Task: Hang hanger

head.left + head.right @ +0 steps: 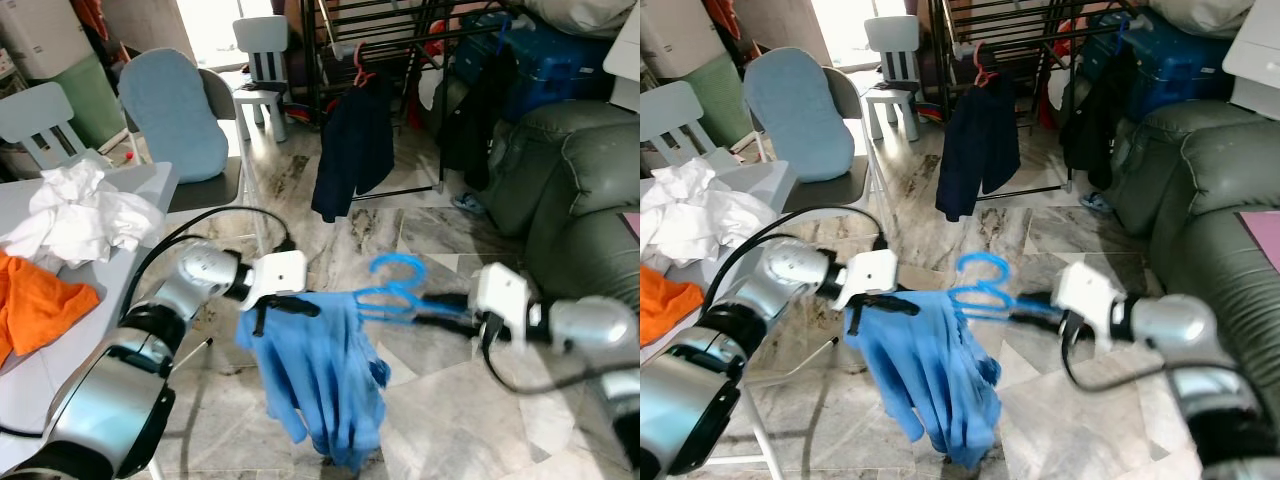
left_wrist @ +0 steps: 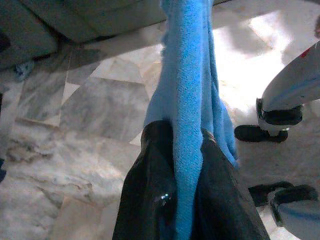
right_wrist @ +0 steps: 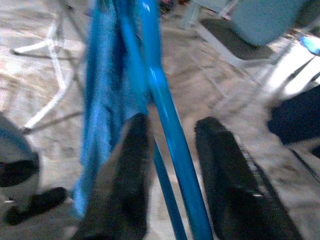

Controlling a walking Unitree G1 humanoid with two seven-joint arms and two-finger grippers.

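Observation:
A blue hanger [image 1: 398, 272] carrying a blue garment [image 1: 320, 385] hangs in mid-air over the marble floor, between my two grippers. My left gripper [image 1: 286, 304] is shut on the garment's shoulder; in the left wrist view its black fingers [image 2: 150, 190] pinch the blue cloth [image 2: 192, 100]. My right gripper [image 1: 432, 304] reaches in from the right at the hanger's other side. In the right wrist view the hanger's bar [image 3: 170, 150] runs between the fingers [image 3: 125, 170], which stand apart with a gap beside the bar. The black clothes rack [image 1: 400, 40] stands further back, with a navy garment [image 1: 352, 140] on a red hanger.
A grey-green sofa [image 1: 570, 190] fills the right side. On the left a grey table [image 1: 140, 185] holds white cloth [image 1: 80, 215] and orange cloth [image 1: 35, 300]. A chair with a blue cushion [image 1: 175, 115] and a small white chair [image 1: 262, 60] stand behind.

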